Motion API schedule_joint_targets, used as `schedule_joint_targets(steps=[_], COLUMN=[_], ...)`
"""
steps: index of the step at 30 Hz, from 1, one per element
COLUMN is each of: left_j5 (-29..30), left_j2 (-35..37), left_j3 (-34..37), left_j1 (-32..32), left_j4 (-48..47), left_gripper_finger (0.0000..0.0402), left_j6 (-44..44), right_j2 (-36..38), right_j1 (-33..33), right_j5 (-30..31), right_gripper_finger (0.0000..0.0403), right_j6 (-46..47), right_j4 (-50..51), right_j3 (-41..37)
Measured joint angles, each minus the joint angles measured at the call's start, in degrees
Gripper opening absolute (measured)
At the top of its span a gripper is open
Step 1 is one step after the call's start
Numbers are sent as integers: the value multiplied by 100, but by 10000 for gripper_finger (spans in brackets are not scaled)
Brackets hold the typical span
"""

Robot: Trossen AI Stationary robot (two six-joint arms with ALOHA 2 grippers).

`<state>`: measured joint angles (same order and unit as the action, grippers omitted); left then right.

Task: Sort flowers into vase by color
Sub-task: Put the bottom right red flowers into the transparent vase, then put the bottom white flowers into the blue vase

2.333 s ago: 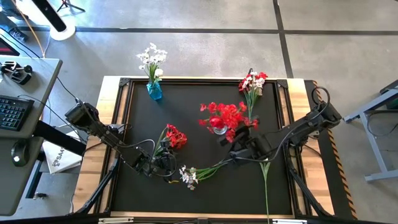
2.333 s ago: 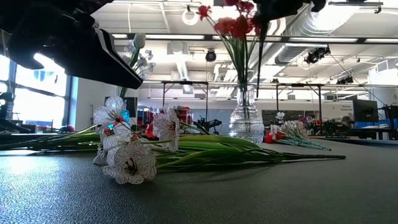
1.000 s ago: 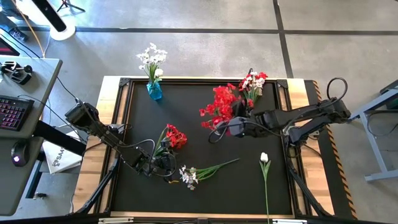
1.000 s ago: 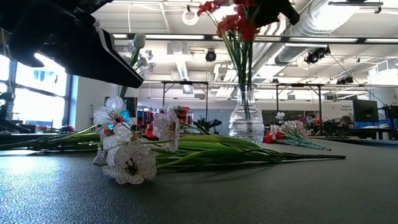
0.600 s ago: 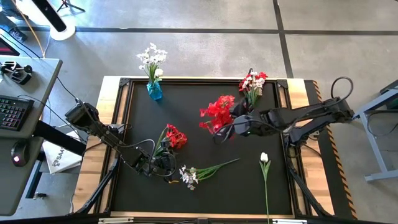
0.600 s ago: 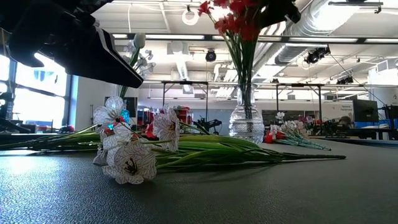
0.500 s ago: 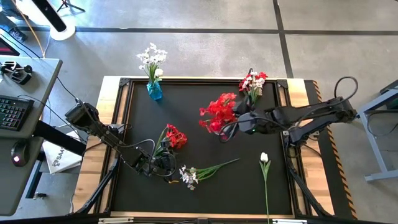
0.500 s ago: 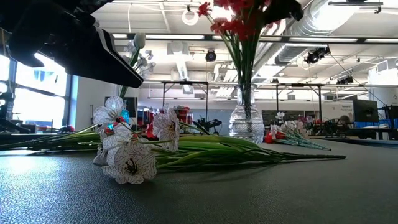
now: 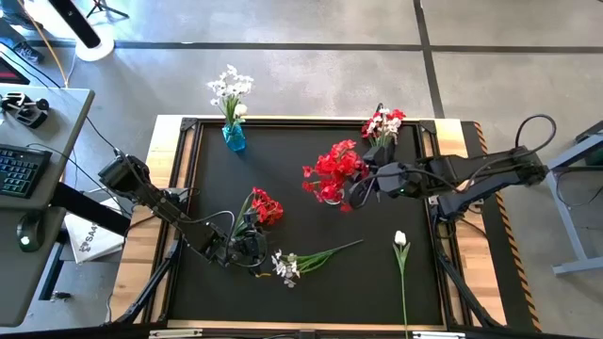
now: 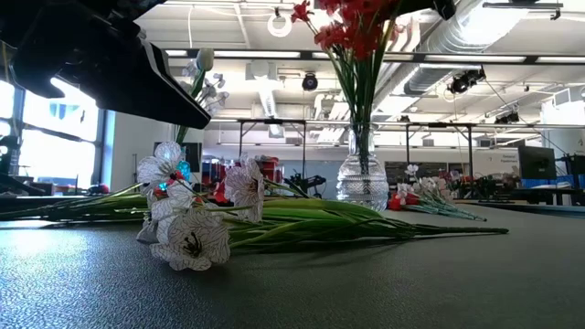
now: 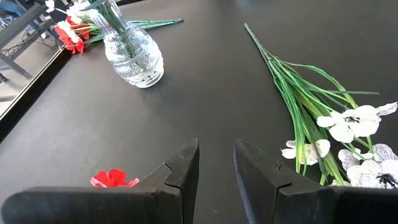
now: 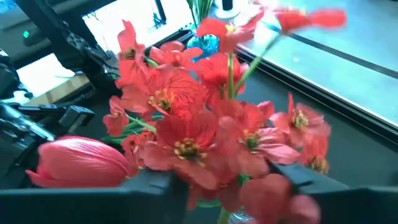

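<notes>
A clear glass vase (image 9: 332, 196) (image 10: 362, 183) stands mid-table with a bunch of red flowers (image 9: 334, 169) (image 12: 186, 124) in it, stems down in the neck. My right gripper (image 9: 356, 195) (image 12: 230, 186) hovers open just right of the blossoms, which fill the space ahead of its fingers. My left gripper (image 9: 252, 247) (image 11: 216, 163) rests low at the near left, slightly open with nothing in the gap. A red sprig (image 9: 265, 206) (image 11: 112, 179) lies beside it on one side and a white sprig (image 9: 285, 266) (image 11: 348, 124) on the other, both flat on the mat. My right gripper stands close against the red blossoms (image 12: 249, 155). I cannot tell whether its fingers touch them, because the petals hide the fingertips.
A blue vase with white flowers (image 9: 234, 137) stands at the far left. A mixed red and white bunch (image 9: 382, 124) lies at the far right, and a single white tulip (image 9: 399, 239) lies near the right edge. A desk with a keyboard (image 9: 19, 169) is left of the table.
My right gripper has drawn back from the clear vase toward the table's right edge and has risen. The red bunch has stayed in the vase and now stands a little more upright. The left arm has kept still.
</notes>
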<state>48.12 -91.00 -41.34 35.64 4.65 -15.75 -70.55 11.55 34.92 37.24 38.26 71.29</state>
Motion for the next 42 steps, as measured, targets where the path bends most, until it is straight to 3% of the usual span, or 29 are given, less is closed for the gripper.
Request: schedule_joint_targets(steps=[5, 8, 16, 24, 29, 36, 42], left_j5=[1, 0, 0, -70, -249, -256, -261], left_j2=[0, 0, 2, 2, 2, 2, 382], left_j3=[0, 0, 0, 0, 0, 0, 0], left_j1=[0, 0, 2, 2, 2, 4, 203], left_j4=[36, 91, 148, 166, 163, 93, -967], left_gripper_finger=[90, 90, 90, 90, 90, 90, 90], left_j6=[-16, -16, -13, 85, 87, 89, -568], right_j2=[-254, -439, -481, -119, 123, 249, -203], right_j1=[0, -9, 22, 60, 323, 1306, 2672], right_j5=[-2, -139, -262, -413, -207, 662, 1756], right_gripper_finger=[35, 10, 75, 166, 187, 188, 188], right_j6=[-16, -21, -474, -721, -795, -986, -54], right_j4=[5, 18, 19, 13, 0, -33, -319], right_j3=[0, 0, 0, 256, 629, 738, 127])
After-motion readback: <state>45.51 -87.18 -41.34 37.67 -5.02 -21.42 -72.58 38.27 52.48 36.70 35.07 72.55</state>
